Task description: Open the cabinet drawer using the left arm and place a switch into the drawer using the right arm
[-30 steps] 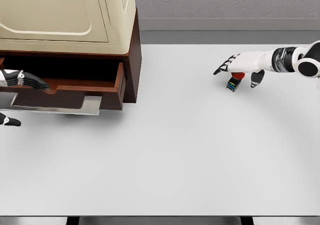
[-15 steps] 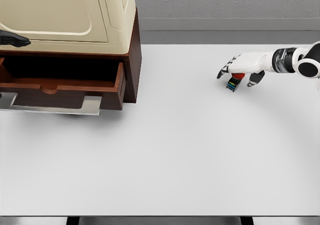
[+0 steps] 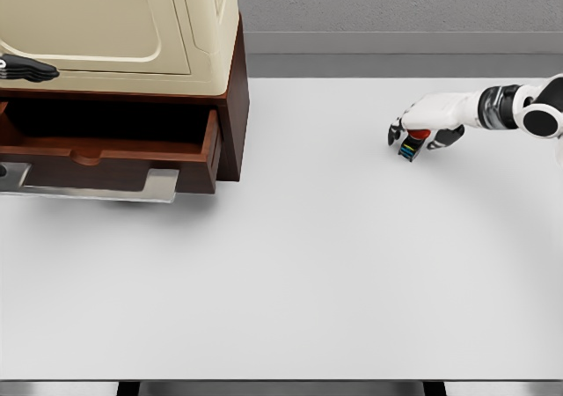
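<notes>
The switch point(image 3: 409, 149), a small black block with a red button on top and coloured stripes on its side, stands on the white table point(image 3: 299, 273) at the far right. My right hand point(image 3: 420, 135) is over it, with fingers and thumb curled around it. The brown cabinet point(image 3: 232, 106) at the upper left has its drawer point(image 3: 114, 160) pulled out, with a grey metal handle plate point(image 3: 98, 187) along the front. Only the dark fingertips of my left hand point(image 3: 25, 68) show at the left edge, stretched out over the cabinet top and holding nothing.
A cream-coloured appliance point(image 3: 114, 22) sits on top of the cabinet. A grey wall runs behind the table's far edge point(image 3: 396, 78). The table's front edge lies near the bottom of the picture.
My right hand's fingers have curled in from spread to wrapped around the switch. My left hand has left the drawer front and risen to the cabinet top at the left edge.
</notes>
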Available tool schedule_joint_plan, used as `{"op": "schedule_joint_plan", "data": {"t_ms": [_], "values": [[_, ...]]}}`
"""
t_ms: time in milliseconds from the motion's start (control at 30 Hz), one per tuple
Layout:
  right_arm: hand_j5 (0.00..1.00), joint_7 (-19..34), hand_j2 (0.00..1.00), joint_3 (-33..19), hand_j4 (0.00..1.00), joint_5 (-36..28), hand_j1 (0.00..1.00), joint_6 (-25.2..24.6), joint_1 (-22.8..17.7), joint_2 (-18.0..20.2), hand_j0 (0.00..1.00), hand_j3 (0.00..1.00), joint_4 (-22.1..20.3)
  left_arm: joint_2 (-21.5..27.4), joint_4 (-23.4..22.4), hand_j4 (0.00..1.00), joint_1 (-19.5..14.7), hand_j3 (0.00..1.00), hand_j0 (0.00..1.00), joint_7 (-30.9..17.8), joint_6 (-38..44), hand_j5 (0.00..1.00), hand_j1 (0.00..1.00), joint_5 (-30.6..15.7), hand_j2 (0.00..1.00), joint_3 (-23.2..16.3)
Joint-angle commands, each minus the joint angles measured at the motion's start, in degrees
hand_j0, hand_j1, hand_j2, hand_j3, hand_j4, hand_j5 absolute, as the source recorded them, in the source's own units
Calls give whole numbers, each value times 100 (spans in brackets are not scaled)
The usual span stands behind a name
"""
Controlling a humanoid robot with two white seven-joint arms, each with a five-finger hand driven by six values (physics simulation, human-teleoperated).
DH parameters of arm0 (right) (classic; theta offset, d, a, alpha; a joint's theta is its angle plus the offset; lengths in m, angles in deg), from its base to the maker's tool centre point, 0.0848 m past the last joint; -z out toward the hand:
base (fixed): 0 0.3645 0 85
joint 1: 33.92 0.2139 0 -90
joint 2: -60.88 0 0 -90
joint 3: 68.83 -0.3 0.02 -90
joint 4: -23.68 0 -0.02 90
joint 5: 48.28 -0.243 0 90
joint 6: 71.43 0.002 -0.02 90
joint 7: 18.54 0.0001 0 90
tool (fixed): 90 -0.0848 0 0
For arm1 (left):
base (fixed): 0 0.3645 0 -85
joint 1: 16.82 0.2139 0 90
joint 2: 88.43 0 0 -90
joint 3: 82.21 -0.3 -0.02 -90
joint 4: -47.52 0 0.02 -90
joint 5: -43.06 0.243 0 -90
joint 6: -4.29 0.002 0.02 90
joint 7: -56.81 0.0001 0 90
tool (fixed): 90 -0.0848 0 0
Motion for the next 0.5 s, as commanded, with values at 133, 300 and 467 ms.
{"op": "schedule_joint_plan", "data": {"t_ms": [133, 300, 467], "values": [[55, -1, 55, -18, 55, -29, 55, -13, 0, -1, 55, 55, 0, 10, -4, 97, 1, 97, 97, 1, 17, 97, 97, -25, 97, 4], [48, -1, 48, -18, 48, -29, 48, -13, 9, -1, 48, 48, 0, 1, -4, 97, 1, 97, 97, 1, 17, 97, 97, -25, 97, 4], [48, -1, 48, -45, 48, -29, 48, -13, 9, -1, 48, 48, -9, 1, -4, 97, 1, 97, 97, 1, 17, 97, 97, -25, 97, 4]]}}
